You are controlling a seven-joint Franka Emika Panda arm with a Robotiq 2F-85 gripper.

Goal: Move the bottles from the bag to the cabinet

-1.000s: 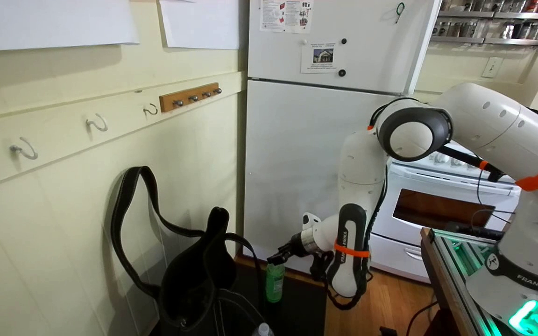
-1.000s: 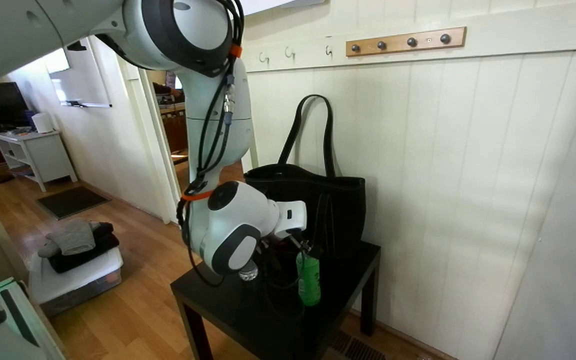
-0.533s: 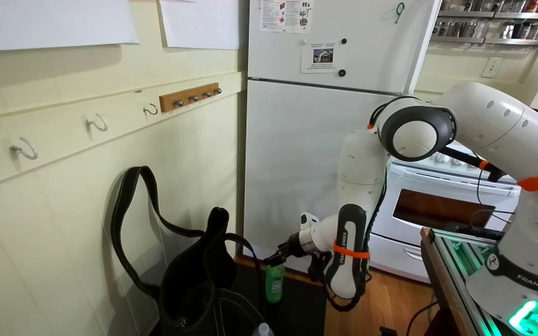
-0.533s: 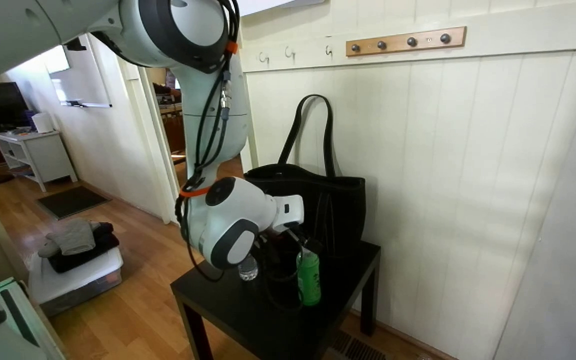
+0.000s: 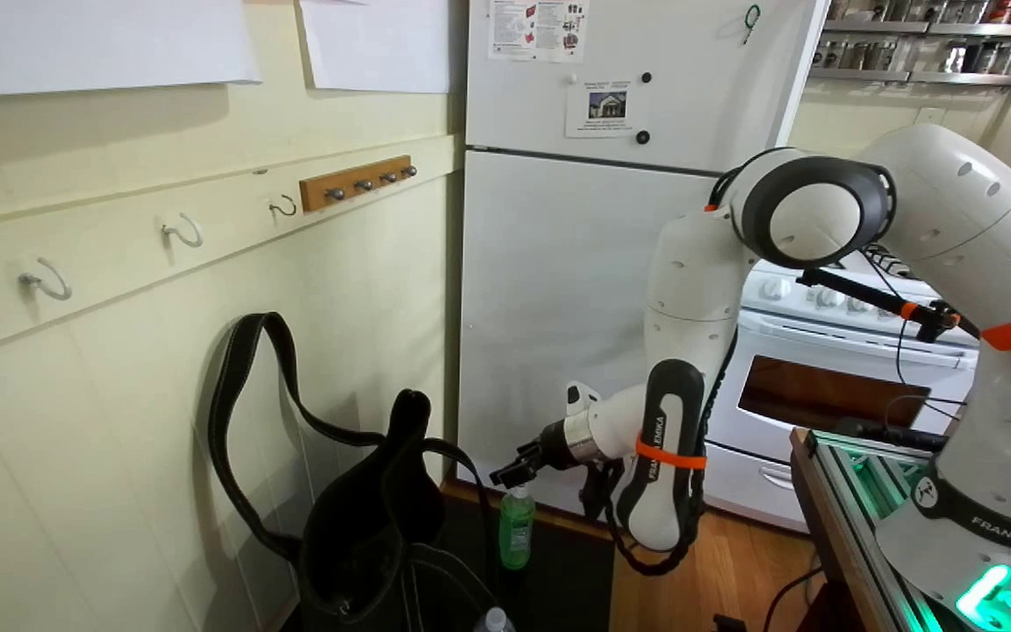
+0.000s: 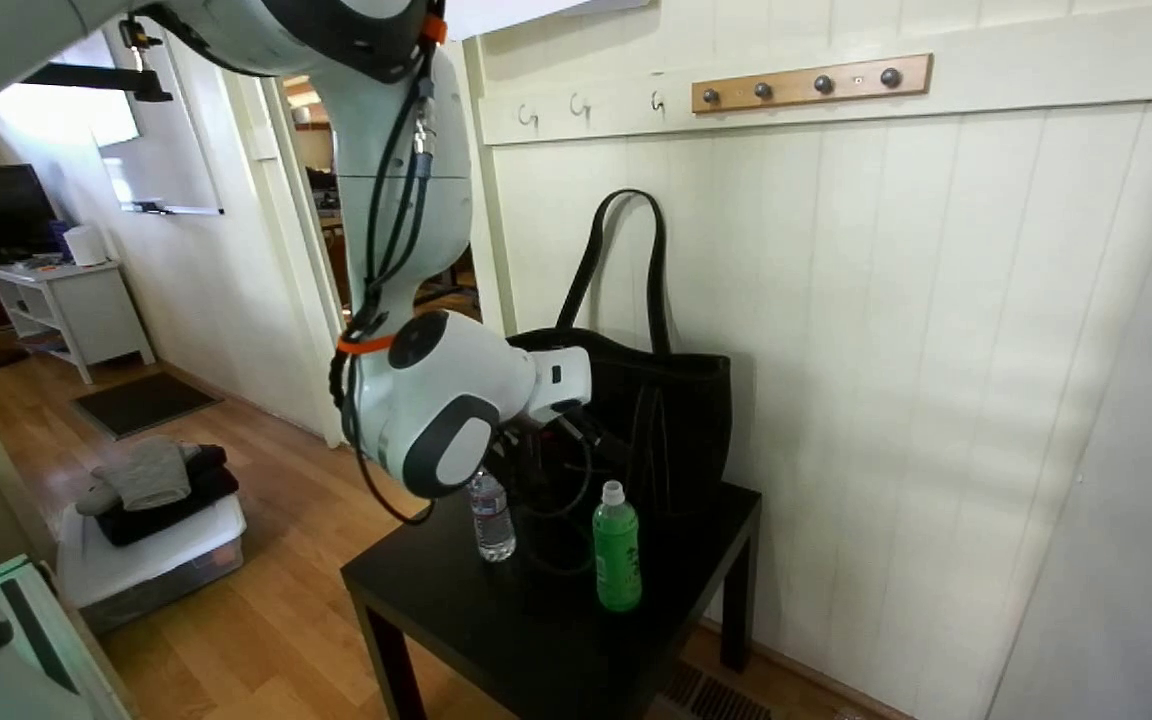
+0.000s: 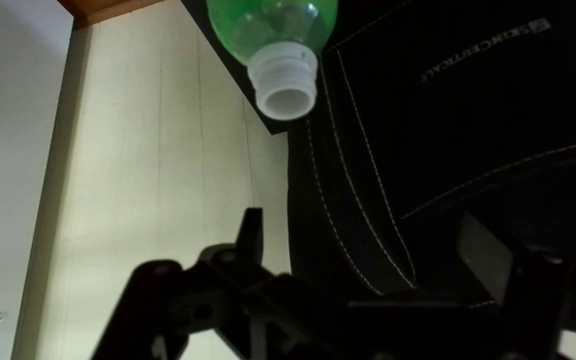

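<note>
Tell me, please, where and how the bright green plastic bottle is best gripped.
Probably by the white top, from above with the open black hand: the green bottle stands upright on the rectangular black table, its top is slimmer than its body, and the black fabric bag stands on one side.

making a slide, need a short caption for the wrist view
Gripper open and empty, green bottle at top of frame, stitched bag behind.
</note>
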